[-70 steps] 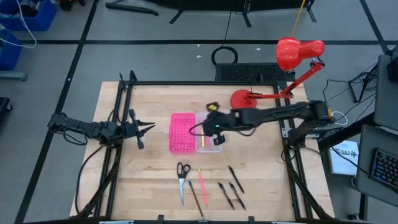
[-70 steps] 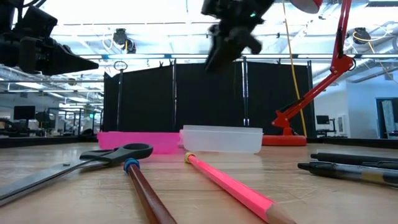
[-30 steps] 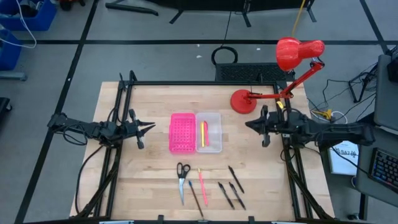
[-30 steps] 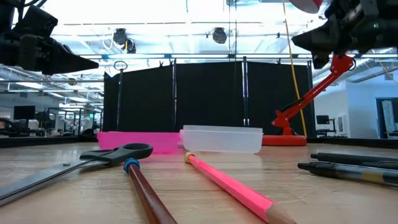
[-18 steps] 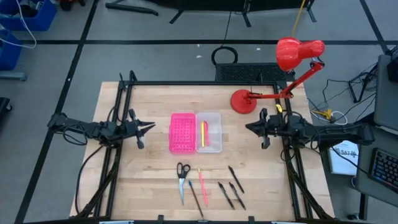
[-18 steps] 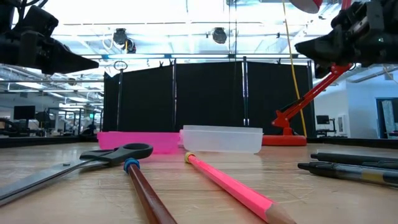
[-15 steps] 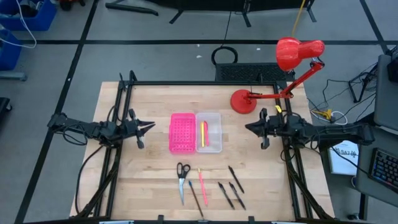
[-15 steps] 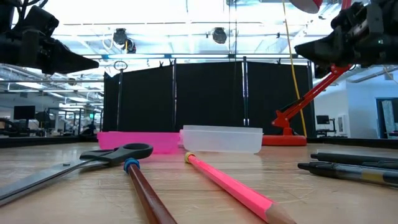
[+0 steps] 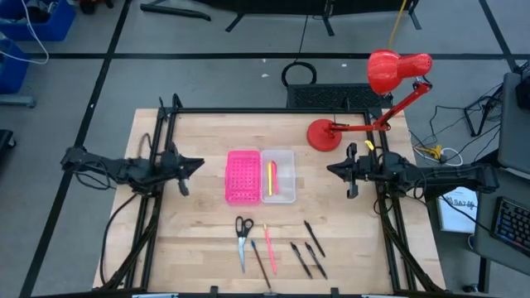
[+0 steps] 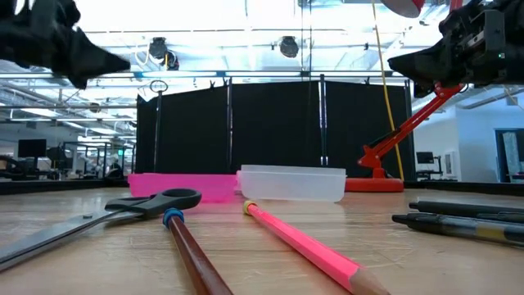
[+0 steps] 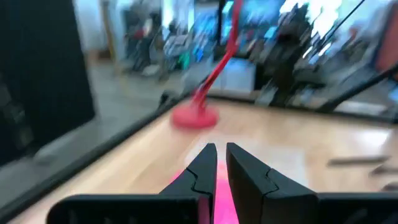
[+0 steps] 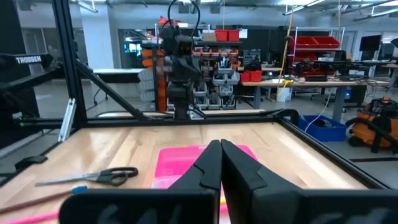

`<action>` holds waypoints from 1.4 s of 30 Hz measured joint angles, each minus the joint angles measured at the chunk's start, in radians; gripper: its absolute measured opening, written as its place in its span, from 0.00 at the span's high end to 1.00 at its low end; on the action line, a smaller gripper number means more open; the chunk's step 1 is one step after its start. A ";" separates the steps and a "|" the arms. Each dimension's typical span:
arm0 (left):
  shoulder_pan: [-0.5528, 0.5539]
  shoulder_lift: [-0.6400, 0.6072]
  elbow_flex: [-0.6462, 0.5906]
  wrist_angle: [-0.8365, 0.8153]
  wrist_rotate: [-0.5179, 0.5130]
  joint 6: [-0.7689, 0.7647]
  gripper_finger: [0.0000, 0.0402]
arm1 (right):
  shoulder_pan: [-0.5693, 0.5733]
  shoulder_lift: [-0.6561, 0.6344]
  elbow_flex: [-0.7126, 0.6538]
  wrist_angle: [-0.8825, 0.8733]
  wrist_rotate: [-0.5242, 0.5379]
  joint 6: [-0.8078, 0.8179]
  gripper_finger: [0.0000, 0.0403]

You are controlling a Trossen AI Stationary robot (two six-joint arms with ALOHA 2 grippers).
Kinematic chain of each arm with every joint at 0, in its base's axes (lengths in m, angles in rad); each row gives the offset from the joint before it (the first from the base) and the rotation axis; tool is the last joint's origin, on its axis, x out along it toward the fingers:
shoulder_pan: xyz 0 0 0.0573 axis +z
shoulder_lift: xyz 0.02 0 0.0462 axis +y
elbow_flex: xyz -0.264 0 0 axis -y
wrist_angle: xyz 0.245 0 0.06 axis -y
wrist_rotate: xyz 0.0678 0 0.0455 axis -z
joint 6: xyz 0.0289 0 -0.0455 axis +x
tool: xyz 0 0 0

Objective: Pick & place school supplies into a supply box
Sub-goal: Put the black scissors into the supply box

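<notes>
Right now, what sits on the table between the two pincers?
From above, the pink perforated half and the clear supply box lie between the left pincer and right pincer.

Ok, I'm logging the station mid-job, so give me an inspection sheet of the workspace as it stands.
Surface: wooden table, bare around the items.
Job's things: one yellow pencil lies in the clear supply box; scissors, a pink pencil and dark pens lie in a row near the table's front edge.
Clutter: pink perforated half joined to the box; red desk lamp at the back right corner.
Grippers: left gripper at the table's left side, nearly shut, empty; right gripper at the right side, shut, empty.
Cables: a dark coil on the floor behind the table.
Surroundings: black screen panels behind the table in the low view.
</notes>
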 joint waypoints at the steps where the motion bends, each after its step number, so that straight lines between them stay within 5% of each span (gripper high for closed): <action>1: -0.003 0.042 0.016 -0.019 -0.032 -0.021 0.93 | 0.000 0.000 0.000 0.003 -0.001 0.009 1.00; 7: -0.035 0.422 0.193 -0.101 -0.137 -0.196 0.99 | 0.000 0.000 0.000 0.025 -0.002 -0.003 1.00; 13: -0.113 0.869 0.558 -0.331 -0.170 -0.361 0.99 | 0.000 0.000 -0.001 0.150 -0.003 -0.041 1.00; 18: -0.147 1.146 0.952 -0.731 -0.191 -0.705 0.99 | 0.001 -0.001 -0.001 0.176 -0.003 -0.049 1.00; 22: -0.140 1.296 1.147 -0.925 -0.143 -1.046 0.99 | 0.001 0.000 -0.001 0.174 -0.003 -0.023 1.00; 27: -0.116 1.449 1.207 -0.943 0.180 -1.247 0.99 | 0.001 0.000 -0.001 0.100 -0.003 0.025 1.00; 35: -0.117 1.604 1.209 -0.926 0.297 -1.487 0.96 | 0.001 0.000 -0.002 0.000 -0.003 0.025 1.00; 42: -0.119 1.697 1.209 -0.833 0.405 -1.586 0.77 | 0.001 0.000 -0.002 -0.012 -0.003 0.044 1.00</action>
